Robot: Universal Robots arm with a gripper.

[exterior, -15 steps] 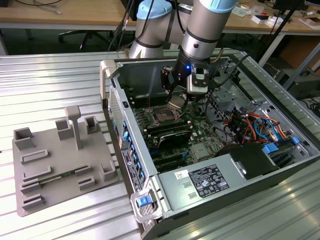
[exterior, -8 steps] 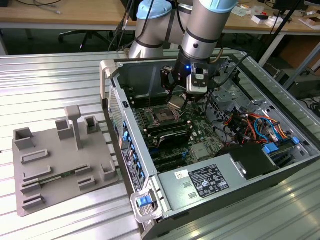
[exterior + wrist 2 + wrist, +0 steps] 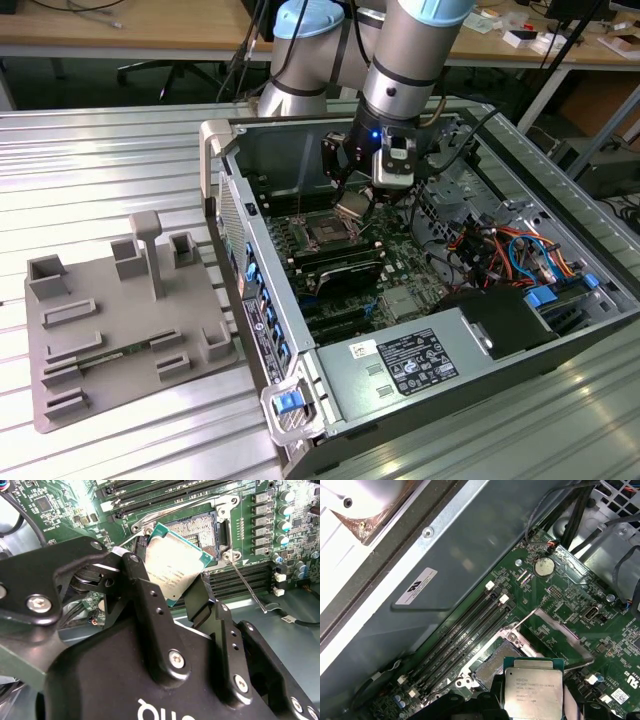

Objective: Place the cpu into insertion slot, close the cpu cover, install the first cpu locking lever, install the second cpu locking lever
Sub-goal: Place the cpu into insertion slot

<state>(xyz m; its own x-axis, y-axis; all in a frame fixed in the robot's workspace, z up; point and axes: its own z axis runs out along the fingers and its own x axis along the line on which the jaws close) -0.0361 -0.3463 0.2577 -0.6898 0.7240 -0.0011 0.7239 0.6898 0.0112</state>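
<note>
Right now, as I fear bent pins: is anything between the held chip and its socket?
Nothing visible does. The silver-topped square cpu hangs tilted in the jaws just over the dark square insertion slot, whose pin field shows bare; the thin silver wire lever sticks out beside it.

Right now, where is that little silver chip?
The cpu is held by the gripper, tilted just above the insertion slot inside the open computer case, near the middle of the exterior view.
</note>
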